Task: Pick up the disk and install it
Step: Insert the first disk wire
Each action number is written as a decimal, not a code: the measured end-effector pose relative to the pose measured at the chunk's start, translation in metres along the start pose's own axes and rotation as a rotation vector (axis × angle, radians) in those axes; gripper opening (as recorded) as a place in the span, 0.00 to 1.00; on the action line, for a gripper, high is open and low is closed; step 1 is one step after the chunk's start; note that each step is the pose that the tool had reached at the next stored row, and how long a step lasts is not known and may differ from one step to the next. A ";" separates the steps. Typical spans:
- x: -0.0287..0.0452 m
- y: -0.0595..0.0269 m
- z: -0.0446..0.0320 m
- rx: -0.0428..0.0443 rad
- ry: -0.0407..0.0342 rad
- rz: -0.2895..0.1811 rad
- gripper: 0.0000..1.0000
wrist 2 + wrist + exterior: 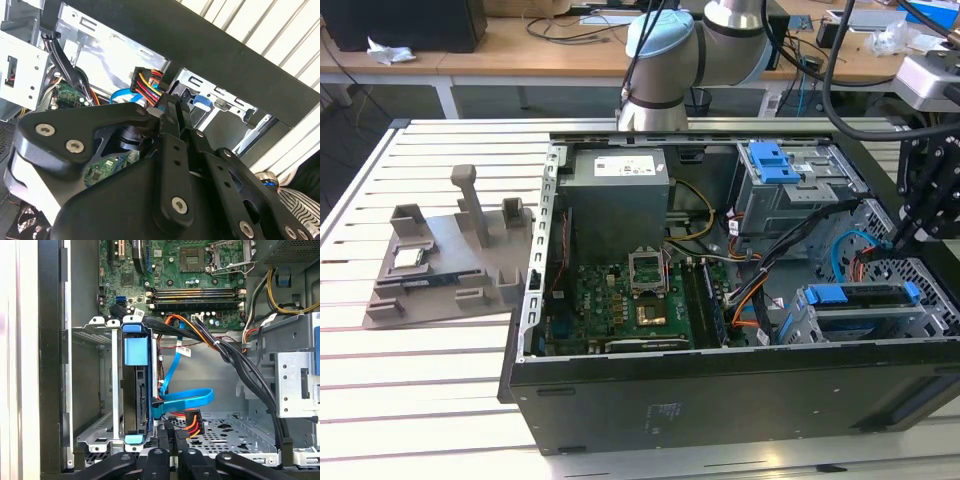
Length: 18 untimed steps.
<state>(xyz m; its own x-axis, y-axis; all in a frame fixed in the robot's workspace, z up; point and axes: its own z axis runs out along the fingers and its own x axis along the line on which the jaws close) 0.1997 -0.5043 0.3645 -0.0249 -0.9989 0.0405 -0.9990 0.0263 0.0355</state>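
Note:
The disk (868,322) sits in its blue carrier inside the drive cage, at the near corner of the open computer case on the exterior view's right. In the first wrist view the disk (136,390) stands on edge in the silver cage, its blue tab facing out. My black gripper (898,238) hangs over the case's edge on the exterior view's right, apart from the disk. Its fingers (164,434) are drawn together with nothing between them. They point at a plug of yellow, red and orange wires (189,426) beside a blue flat cable (182,399). The fingertips (172,112) appear just short of that plug.
The green motherboard (620,300) and grey power supply (618,205) fill the case's left half in the exterior view. A second drive cage with a blue latch (772,160) stands at the back. Black cable bundles (240,365) cross the bay. A grey fixture holding a small silver chip (408,257) lies on the slatted table (420,400).

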 end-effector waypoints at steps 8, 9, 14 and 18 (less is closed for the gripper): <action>0.0188 0.0088 0.0049 0.0003 0.0001 -0.006 0.16; 0.0201 0.0101 0.0078 0.0003 0.0002 -0.007 0.16; 0.0226 0.0113 0.0143 0.0005 0.0003 -0.011 0.16; 0.0226 0.0125 0.0175 0.0006 0.0004 -0.014 0.16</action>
<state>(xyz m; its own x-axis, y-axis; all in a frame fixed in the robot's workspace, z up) 0.1860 -0.5273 0.3484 -0.0112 -0.9991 0.0403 -0.9993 0.0127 0.0354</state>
